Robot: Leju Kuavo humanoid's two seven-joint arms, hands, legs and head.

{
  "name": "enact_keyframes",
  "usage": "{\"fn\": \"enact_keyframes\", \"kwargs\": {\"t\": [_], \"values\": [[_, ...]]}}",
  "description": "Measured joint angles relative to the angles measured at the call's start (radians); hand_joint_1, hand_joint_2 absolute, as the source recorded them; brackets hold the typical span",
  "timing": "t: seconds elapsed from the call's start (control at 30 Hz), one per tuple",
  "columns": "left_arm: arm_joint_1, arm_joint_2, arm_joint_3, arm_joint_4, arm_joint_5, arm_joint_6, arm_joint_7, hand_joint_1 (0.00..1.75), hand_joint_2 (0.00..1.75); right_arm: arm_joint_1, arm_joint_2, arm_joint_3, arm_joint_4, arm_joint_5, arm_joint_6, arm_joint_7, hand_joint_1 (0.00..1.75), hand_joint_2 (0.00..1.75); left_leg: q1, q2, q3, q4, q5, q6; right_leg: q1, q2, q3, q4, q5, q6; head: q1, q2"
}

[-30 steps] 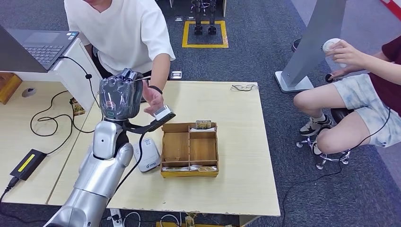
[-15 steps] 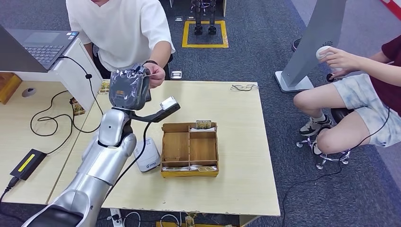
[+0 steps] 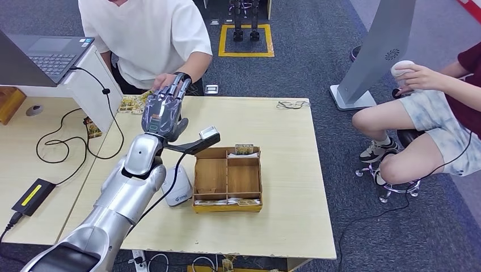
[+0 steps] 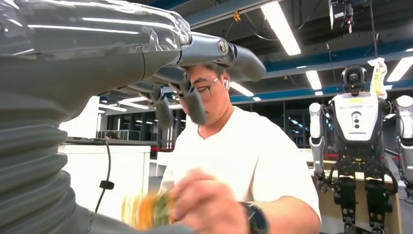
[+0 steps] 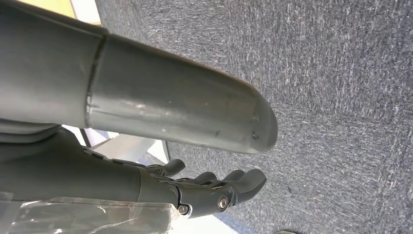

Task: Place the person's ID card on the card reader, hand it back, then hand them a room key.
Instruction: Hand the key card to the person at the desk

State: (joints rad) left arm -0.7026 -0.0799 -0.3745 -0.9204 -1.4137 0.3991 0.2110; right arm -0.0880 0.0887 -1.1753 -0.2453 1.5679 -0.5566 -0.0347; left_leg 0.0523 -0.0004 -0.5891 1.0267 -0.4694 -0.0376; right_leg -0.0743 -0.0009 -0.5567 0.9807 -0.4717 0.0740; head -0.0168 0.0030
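My left hand (image 3: pixel 164 107) reaches over the table's far edge toward the person in a white shirt (image 3: pixel 144 39), with its fingers spread and nothing in them. The person's hand (image 3: pixel 164 81) lies just past my fingertips. In the left wrist view that hand (image 4: pixel 207 207) holds a blurred yellowish card (image 4: pixel 146 210). A yellow-patterned card (image 3: pixel 134 103) shows at the table's far edge beside it. The white card reader (image 3: pixel 178 187) sits by my forearm. To its right, the wooden box (image 3: pixel 227 201) holds cards (image 3: pixel 244 149). My right hand (image 5: pixel 214 187) hangs over the carpet, holding nothing.
A laptop (image 3: pixel 45 54) stands on a white stand at the far left, with cables and a black adapter (image 3: pixel 33 195) on the side desk. A second person (image 3: pixel 437 107) sits to the right of the table. A small wire loop (image 3: pixel 292 105) lies at the far edge.
The person took the card from my left hand's fingertips and drew it back. My left hand then lowered and stretched flat toward them. The wrist camera swung with it.
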Motion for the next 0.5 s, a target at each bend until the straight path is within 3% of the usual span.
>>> {"fn": "enact_keyframes", "kwargs": {"t": [0.5], "values": [[0.026,0.031,-0.011,-0.021,0.04,0.029,-0.009,0.0,1.75,0.01,-0.001,0.002,0.0,-0.017,-0.001,0.002,0.0,0.0,0.0,0.0,0.0,0.0,0.0,0.0,0.0,0.0,0.0,0.0,0.0,0.0,0.0,0.0]]}}
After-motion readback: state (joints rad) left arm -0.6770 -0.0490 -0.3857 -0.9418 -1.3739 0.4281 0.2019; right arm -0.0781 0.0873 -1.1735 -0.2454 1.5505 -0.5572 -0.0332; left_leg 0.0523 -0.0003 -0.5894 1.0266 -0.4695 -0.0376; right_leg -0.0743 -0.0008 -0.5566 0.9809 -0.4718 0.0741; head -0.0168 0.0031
